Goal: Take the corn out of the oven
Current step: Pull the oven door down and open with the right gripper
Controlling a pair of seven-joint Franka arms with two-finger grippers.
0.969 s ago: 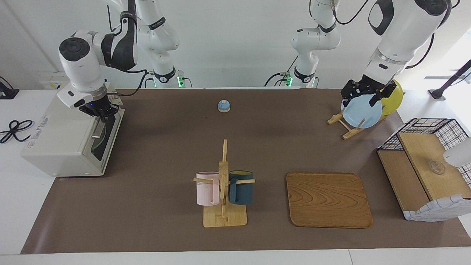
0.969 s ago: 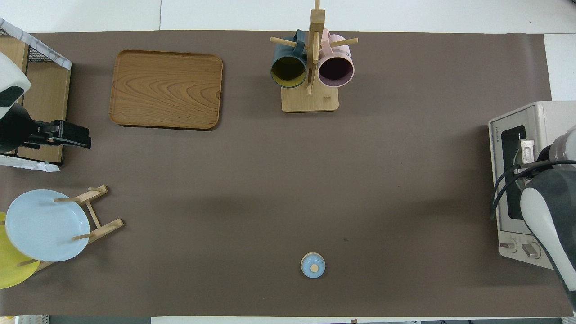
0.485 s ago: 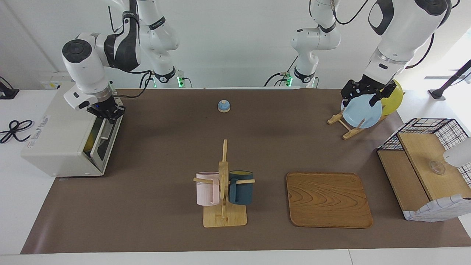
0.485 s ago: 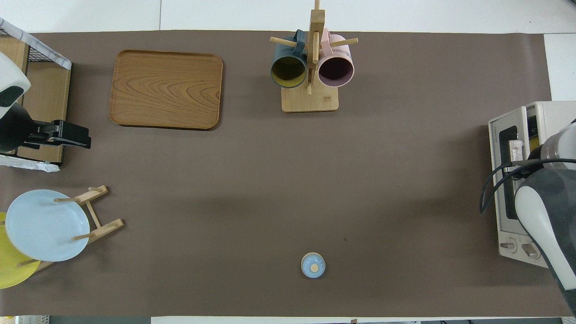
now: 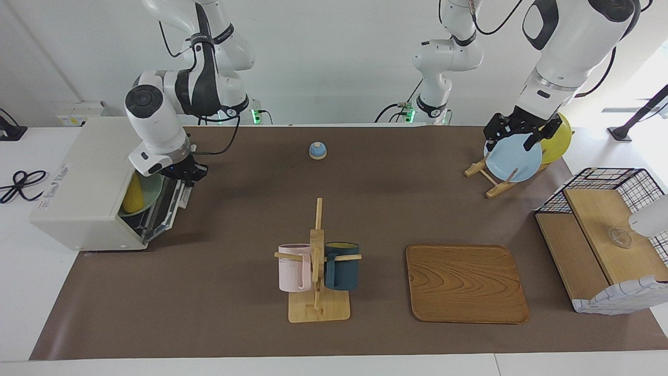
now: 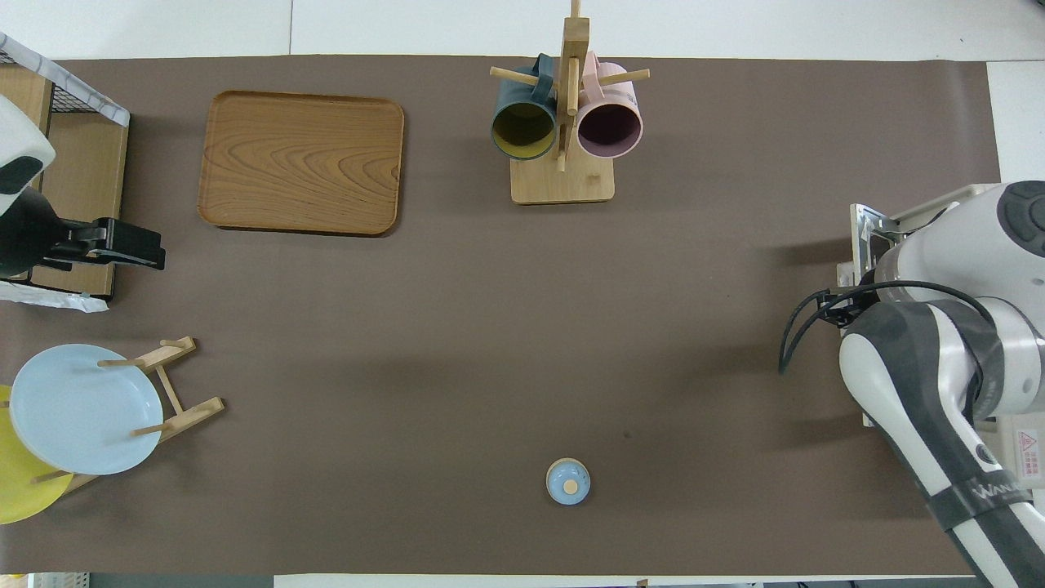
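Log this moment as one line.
task: take corn from oven | oven: door partly open | corn: inside on green plate | right gripper: at door's top edge | left gripper: waiting over plate rack

corn (image 5: 135, 195) half hidden in oven (image 5: 88, 188) — yellow plate (image 6: 16, 482) cut off

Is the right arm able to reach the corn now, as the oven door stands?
Probably yes. The oven door is pulled well down, and the corn shows in the opening. The right tool is at the door's top edge, so it must first let go.
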